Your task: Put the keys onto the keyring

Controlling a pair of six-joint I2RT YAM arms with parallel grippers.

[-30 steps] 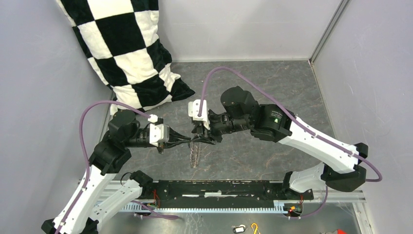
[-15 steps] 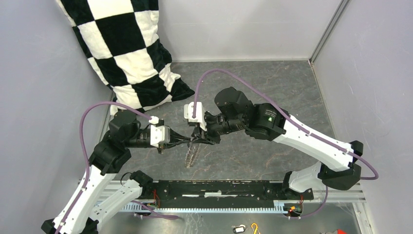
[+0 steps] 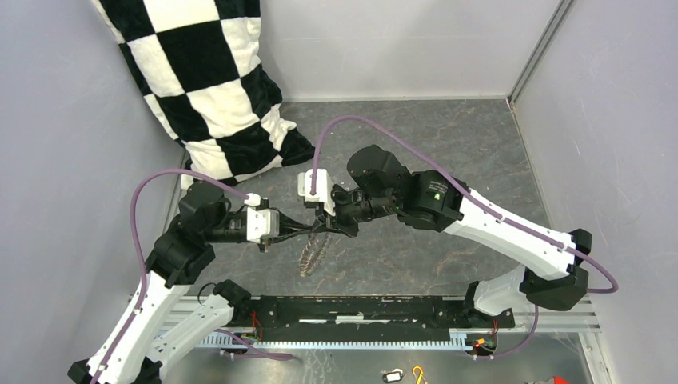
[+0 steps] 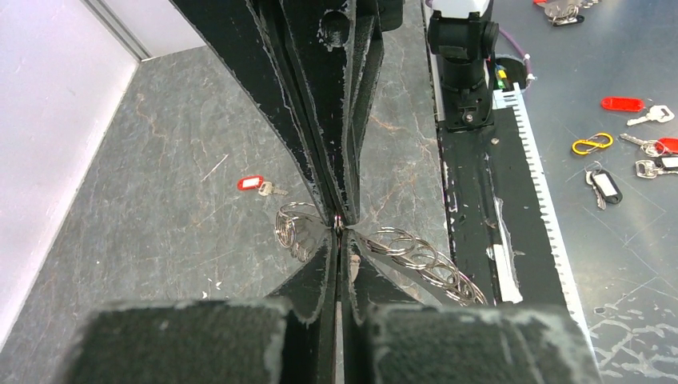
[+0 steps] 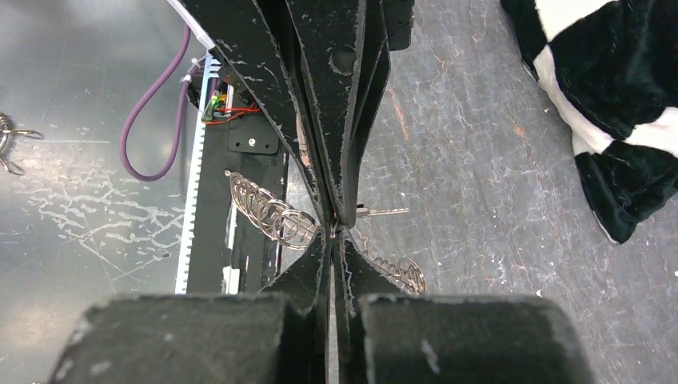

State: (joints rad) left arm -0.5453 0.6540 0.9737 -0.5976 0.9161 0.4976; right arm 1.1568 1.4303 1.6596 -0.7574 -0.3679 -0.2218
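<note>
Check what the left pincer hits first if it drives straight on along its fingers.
The right pincer: its shut tips sit nose to nose with the left pincer, with only the thin grey metal keyring hoop at the join.

A black-and-white chequered cushion (image 3: 209, 88) leans in the corner at 10 o'clock of the overhead view, its lower tip resting on the grey, veined tabletop (image 3: 448, 136), which pale walls (image 3: 384, 48) close in on three sides. Along the near edge at 6 o'clock runs a black rail (image 3: 360, 310) backed by a white toothed strip (image 3: 336, 341). Below it, on a scuffed metal surface (image 3: 320, 368), lie a yellow hook (image 3: 417, 374) and, just beside it at its 9 o'clock, a dark tag with a white face (image 3: 392, 375).
</note>
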